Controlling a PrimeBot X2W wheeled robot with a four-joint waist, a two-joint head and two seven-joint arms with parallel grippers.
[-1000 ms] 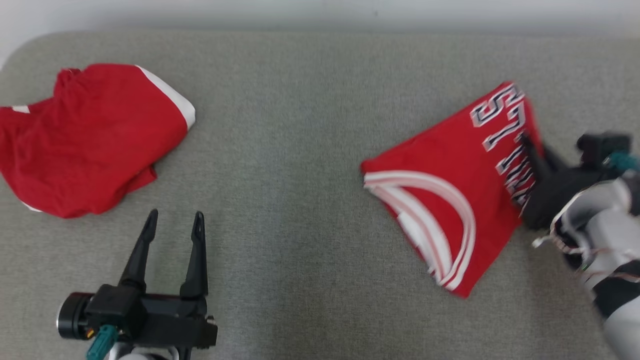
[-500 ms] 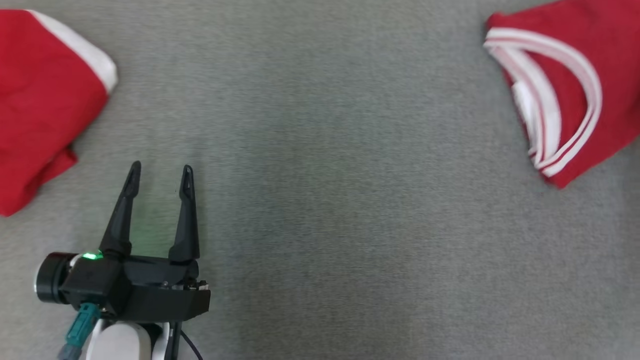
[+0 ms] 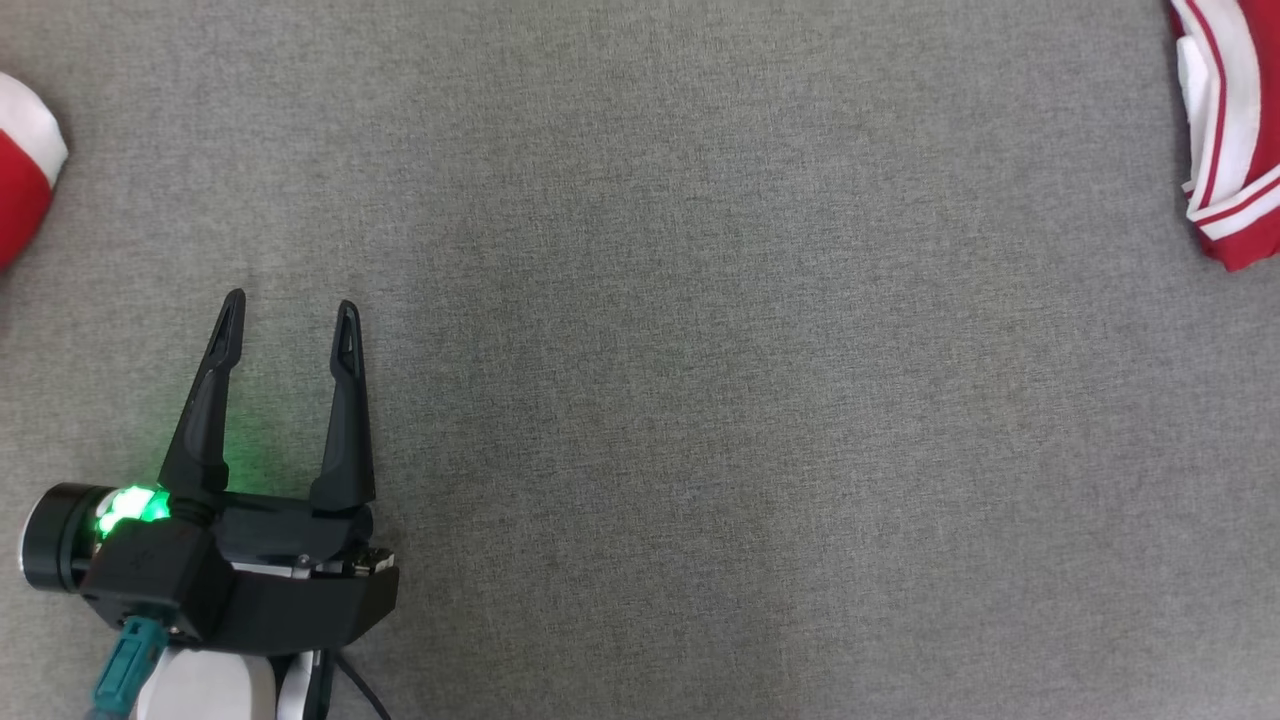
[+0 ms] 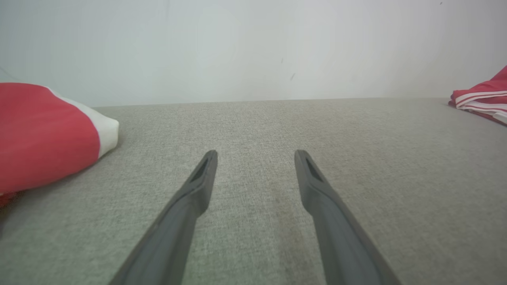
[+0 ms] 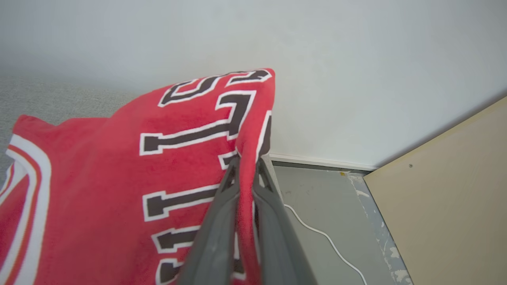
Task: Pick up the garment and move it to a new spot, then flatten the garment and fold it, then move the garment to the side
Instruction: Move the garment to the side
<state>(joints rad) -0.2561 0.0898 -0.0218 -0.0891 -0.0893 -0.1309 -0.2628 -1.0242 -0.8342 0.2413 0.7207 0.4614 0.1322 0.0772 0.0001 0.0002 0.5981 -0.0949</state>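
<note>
At centre of the right wrist view, my right gripper (image 5: 246, 168) pinched the folded red lettered jersey (image 5: 119, 190) by its edge; left gripper (image 3: 288, 320) spread, idle. Final side-move judged underway; next, set down and release.

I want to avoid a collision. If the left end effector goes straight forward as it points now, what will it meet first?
The way looks free: ahead of the open left end effector lies only grey cushion, then the wall. The red garment sits off to its left.
</note>
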